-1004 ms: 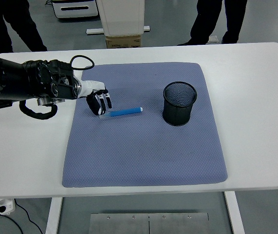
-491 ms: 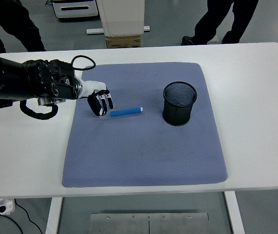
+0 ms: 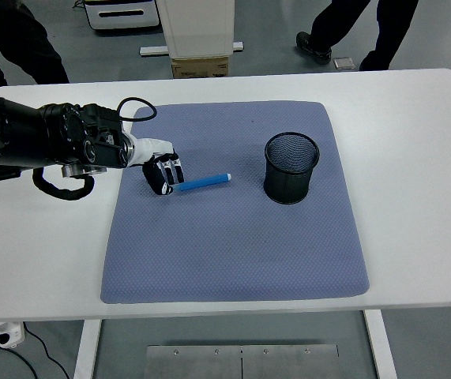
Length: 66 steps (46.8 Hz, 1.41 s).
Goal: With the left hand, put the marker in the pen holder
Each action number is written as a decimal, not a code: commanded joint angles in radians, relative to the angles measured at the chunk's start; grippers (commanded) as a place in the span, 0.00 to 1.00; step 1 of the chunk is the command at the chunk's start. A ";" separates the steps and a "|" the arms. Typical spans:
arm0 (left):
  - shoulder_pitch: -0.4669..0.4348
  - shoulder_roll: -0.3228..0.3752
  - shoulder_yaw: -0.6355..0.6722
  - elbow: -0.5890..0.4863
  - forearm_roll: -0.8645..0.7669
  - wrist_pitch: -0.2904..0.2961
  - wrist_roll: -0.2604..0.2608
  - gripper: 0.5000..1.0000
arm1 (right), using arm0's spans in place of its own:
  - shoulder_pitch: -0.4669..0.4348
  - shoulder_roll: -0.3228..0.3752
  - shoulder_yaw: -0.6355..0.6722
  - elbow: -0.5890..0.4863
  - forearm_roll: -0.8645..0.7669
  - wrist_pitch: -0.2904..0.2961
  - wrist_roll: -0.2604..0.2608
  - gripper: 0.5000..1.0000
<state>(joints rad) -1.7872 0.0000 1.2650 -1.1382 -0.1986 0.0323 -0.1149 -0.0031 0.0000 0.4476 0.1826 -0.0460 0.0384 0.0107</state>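
Blue and slim, the marker [image 3: 204, 183] lies flat on a grey-blue mat [image 3: 233, 237] that covers the middle of the white tabletop [image 3: 415, 142]. Its left end meets the left hand [image 3: 162, 171], whose fingers [image 3: 171, 170] curl down over that end, though whether they actually grip it cannot be told. A black mesh pen holder [image 3: 291, 167] stands upright on the mat, well apart to the marker's right. Two people's legs show beyond the far edge.
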 commanded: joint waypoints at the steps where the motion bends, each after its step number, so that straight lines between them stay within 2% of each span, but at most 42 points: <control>1: 0.002 0.000 0.001 0.000 0.001 0.000 0.001 0.19 | 0.000 0.000 0.000 0.000 0.000 0.000 0.000 1.00; 51: 0.009 0.000 0.001 0.000 0.022 0.004 0.000 0.19 | 0.000 0.000 0.000 0.000 0.000 0.000 0.000 1.00; 66: 0.009 0.000 0.002 0.000 0.024 0.006 0.001 0.03 | 0.000 0.000 0.000 0.000 0.000 0.000 0.000 1.00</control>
<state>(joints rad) -1.7778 0.0000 1.2663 -1.1382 -0.1753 0.0398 -0.1150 -0.0031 0.0000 0.4479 0.1825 -0.0460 0.0383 0.0107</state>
